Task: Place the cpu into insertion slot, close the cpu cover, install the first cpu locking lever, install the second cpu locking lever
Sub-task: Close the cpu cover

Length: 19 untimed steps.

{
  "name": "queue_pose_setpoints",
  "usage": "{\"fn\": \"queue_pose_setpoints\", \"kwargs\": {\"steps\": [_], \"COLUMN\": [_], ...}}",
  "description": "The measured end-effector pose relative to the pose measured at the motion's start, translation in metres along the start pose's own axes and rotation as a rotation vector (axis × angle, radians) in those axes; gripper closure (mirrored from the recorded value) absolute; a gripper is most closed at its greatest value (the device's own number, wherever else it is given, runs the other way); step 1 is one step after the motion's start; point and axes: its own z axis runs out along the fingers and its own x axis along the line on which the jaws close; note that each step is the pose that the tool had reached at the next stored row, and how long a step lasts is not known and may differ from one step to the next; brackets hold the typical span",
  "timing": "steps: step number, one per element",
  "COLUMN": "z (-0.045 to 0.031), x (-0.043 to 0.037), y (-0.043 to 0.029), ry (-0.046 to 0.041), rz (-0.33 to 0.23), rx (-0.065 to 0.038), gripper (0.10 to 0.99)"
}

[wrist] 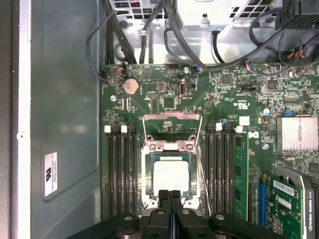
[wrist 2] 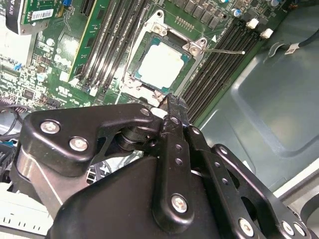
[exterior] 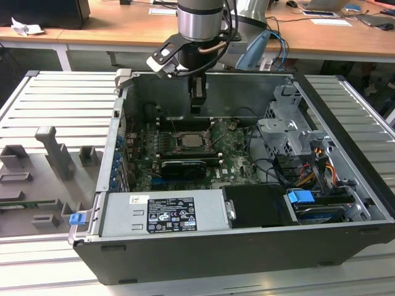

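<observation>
Claw (wrist: 170, 194), pressed together and empty at lower centre of the first wrist view, hangs well above the cpu cover (wrist: 172, 147) rim; judged best pressed squarely, sparing the cpu (wrist: 171, 177).

the cpu (wrist: 171, 178) lies in the socket (wrist: 172, 146), memory slots (wrist: 122, 169) flanking it on both sides

Arm (exterior: 200, 18): a fat round tube, silver-grey, with a black band on top and a light blue cap (exterior: 254, 50) just behind.
Wiring: a black cable (exterior: 234, 24) down the side, a copper-coloured cable (exterior: 213, 48) curving under the tube.
Camera block (exterior: 162, 60): white and black, boxy.
Gripper (wrist: 170, 195): matt black, flat linked bars (wrist 2: 84, 132), two narrow fingers (wrist: 163, 200).
Screws (wrist 2: 178, 202): shiny silver heads at the bars' joints.
</observation>
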Motion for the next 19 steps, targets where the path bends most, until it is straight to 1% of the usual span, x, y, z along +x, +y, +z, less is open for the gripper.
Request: {"fn": "queue_pose_setpoints", "kwargs": {"steps": [2,8,19], "z": [-0.0022,-0.0040,-0.0097], "x": [0.0001,0.0002,0.0006], "y": [0.0001,0.0001,0.0003], "ry": [0.0000,0.0000,-0.0001], "rz": [0.000,0.000,0.000], "rx": [0.000,0.000,0.000], "gripper": [0.980,0.980,0.980]}}
